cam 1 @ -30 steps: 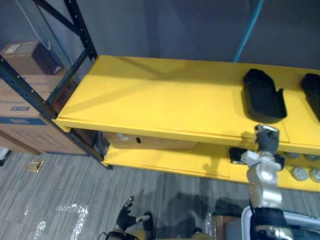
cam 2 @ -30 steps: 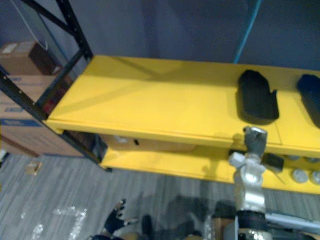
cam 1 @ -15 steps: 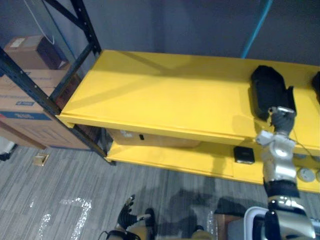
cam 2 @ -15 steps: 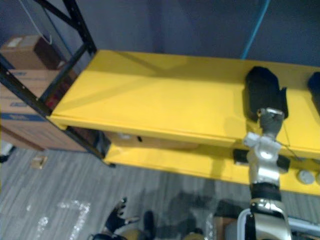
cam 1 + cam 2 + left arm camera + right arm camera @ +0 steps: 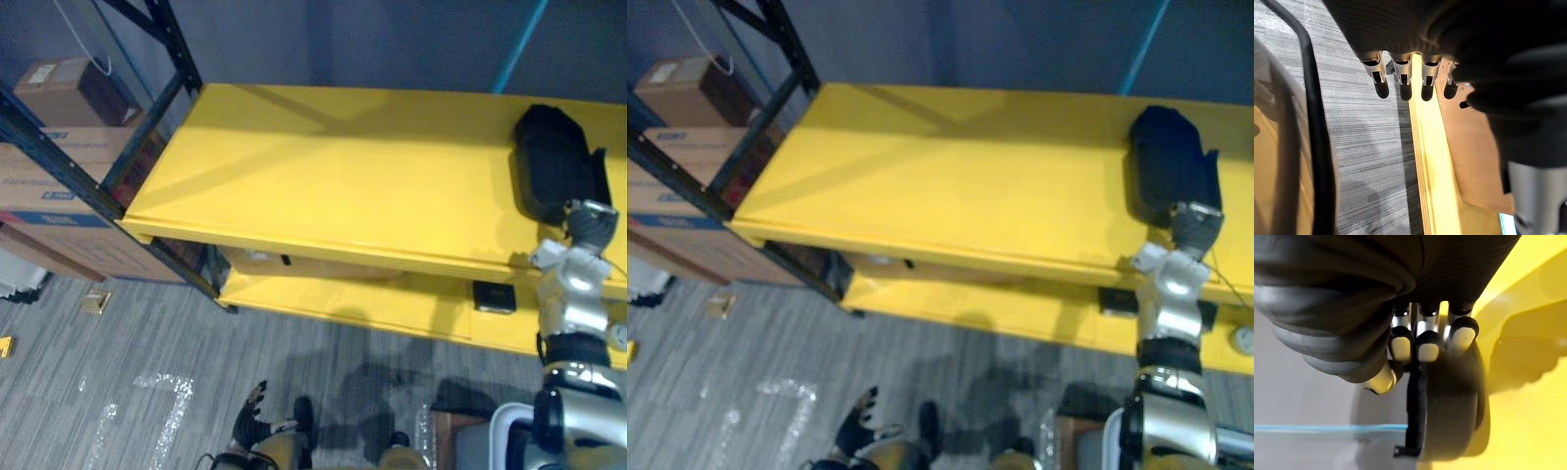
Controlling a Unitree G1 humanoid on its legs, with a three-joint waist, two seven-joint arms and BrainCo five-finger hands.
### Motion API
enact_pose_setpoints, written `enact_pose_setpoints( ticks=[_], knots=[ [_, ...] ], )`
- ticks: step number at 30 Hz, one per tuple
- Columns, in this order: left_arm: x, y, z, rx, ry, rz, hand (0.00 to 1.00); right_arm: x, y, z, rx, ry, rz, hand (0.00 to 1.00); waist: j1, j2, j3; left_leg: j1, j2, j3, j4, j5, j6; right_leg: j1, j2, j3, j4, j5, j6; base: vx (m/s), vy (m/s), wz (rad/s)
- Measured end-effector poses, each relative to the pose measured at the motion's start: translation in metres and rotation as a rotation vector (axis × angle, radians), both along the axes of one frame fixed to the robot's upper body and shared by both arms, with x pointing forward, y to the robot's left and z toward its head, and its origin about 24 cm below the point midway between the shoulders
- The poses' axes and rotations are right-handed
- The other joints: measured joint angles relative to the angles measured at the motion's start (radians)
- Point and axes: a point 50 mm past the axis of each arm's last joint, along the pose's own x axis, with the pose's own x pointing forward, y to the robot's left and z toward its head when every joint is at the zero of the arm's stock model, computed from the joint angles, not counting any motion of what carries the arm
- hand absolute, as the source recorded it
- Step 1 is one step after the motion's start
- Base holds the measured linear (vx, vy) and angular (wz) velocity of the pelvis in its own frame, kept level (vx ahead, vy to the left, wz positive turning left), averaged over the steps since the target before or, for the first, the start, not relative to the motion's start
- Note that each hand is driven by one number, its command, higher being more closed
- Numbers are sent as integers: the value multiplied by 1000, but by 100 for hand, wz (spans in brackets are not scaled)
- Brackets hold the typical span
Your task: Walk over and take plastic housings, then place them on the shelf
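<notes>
Plastic housing (image 5: 554,162): black, lying flat on the right end of the top board of the yellow shelf (image 5: 323,176).
Right hand (image 5: 591,221): at the housing's near end, over the shelf's front edge. Fingers (image 5: 1428,348) curled back toward the palm, nothing seen clasped in them; contact with the housing not discernible.
Left hand (image 5: 247,426): hanging low over the grey floor (image 5: 118,372), fingers straight and spread, holding nothing.
Small black block (image 5: 493,296): on the lower shelf board, right side.
Cardboard boxes (image 5: 59,186): stacked left of the shelf, behind a black rack frame (image 5: 147,108).
</notes>
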Motion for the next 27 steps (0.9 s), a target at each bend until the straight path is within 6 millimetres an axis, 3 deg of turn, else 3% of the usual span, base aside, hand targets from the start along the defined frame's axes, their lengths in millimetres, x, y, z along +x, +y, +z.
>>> enact_pose_setpoints(
  ticks=[5,15,18,21,23,27],
  knots=[
    [0,-2,0,-24,0,29,0,-2,-13,12,-29,1,-31,100,-4,18,37,-7,-1,2,0,4,5,-10,-4,1,-6,-5,-6,-48,19,-2],
    [0,-3,0,-32,-2,36,0,4,-9,27,-88,-21,6,100,-2,24,36,-16,-2,-1,1,6,5,-16,-2,-1,0,7,3,34,-10,2],
    [0,-3,0,-31,-2,35,0,-1,-3,38,-194,-45,27,100,-5,24,36,-14,-1,0,1,6,5,-15,-2,-1,2,7,3,0,0,0],
    [-1,-3,0,-28,-3,33,0,-18,18,53,-315,-138,68,100,-16,17,34,-8,2,4,0,6,5,-13,-1,5,3,7,3,-18,-17,-7],
    [-2,-1,1,-27,-6,37,0,-32,35,49,-357,-175,81,100,-21,3,27,-2,9,27,0,5,4,-19,2,24,9,5,0,-24,-18,-23],
    [-3,2,3,-25,-32,39,0,-65,53,4,-303,-83,97,100,-34,-46,-14,2,29,69,-1,0,-3,-44,16,66,19,0,-10,-30,-14,-33]
  ],
)
